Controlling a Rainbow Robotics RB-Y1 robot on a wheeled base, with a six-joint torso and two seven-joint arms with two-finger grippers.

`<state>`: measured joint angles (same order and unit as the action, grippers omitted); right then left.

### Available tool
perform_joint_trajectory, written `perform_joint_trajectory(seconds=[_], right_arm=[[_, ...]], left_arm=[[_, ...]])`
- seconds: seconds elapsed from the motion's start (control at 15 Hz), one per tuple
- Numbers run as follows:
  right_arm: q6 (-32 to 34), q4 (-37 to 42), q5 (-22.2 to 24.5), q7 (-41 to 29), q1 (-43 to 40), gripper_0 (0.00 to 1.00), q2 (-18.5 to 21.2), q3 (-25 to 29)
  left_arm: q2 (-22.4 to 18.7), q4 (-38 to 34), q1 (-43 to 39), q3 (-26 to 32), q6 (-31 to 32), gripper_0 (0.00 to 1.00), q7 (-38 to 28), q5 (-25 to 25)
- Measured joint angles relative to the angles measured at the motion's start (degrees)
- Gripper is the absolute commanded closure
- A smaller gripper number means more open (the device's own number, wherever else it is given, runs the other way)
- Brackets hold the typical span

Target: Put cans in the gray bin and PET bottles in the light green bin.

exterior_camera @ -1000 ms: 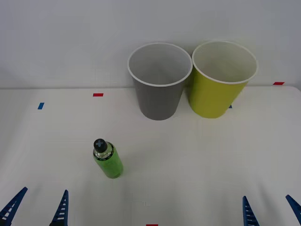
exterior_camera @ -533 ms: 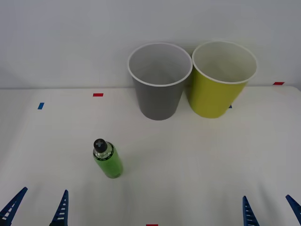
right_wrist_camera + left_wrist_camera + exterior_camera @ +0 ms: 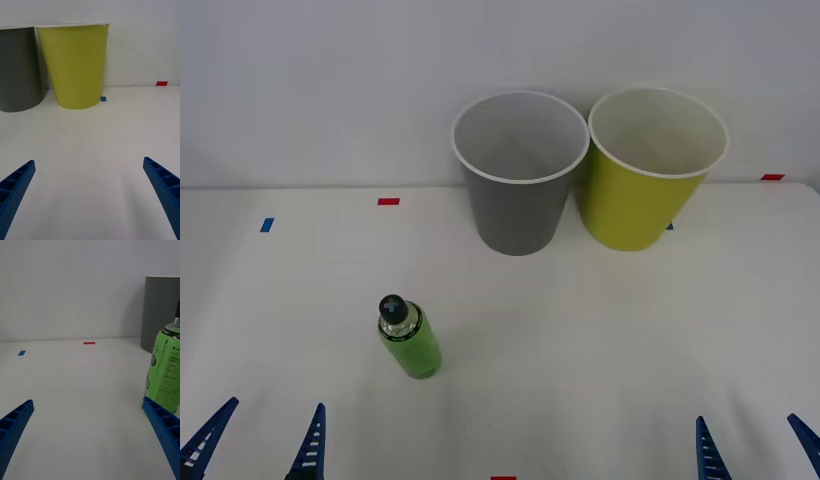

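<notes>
A small green PET bottle (image 3: 410, 339) with a black cap stands upright on the white table, left of centre; it also shows close by as the bottle (image 3: 167, 378). The gray bin (image 3: 520, 175) and the light green bin (image 3: 653, 170) stand side by side at the back, both showing pale insides. My left gripper (image 3: 260, 443) is open at the near left edge, short of the bottle and to its left. My right gripper (image 3: 757, 447) is open at the near right edge, facing the light green bin (image 3: 75, 65) with the gray bin (image 3: 18, 69) beside it.
Small red tape marks (image 3: 388, 201) and blue tape marks (image 3: 267, 225) lie on the white table (image 3: 580, 340). A white wall rises right behind the bins. Open table lies between the bottle and the bins.
</notes>
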<state>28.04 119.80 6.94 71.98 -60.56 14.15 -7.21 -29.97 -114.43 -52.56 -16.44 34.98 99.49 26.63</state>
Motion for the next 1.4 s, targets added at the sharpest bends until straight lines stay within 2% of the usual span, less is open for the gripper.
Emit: perform_joint_trajectory(seconds=[1.27, 1.4], right_arm=[[0.0, 0.0, 0.0, 0.0, 0.0, 0.00, 0.0, 0.0], [0.0, 0.0, 0.0, 0.0, 0.0, 0.00, 0.0, 0.0]], left_arm=[[0.0, 0.0, 0.0, 0.0, 0.0, 0.00, 0.0, 0.0], [-0.4, 2.1, 1.1, -0.9, -0.5, 0.00, 0.0, 0.1]])
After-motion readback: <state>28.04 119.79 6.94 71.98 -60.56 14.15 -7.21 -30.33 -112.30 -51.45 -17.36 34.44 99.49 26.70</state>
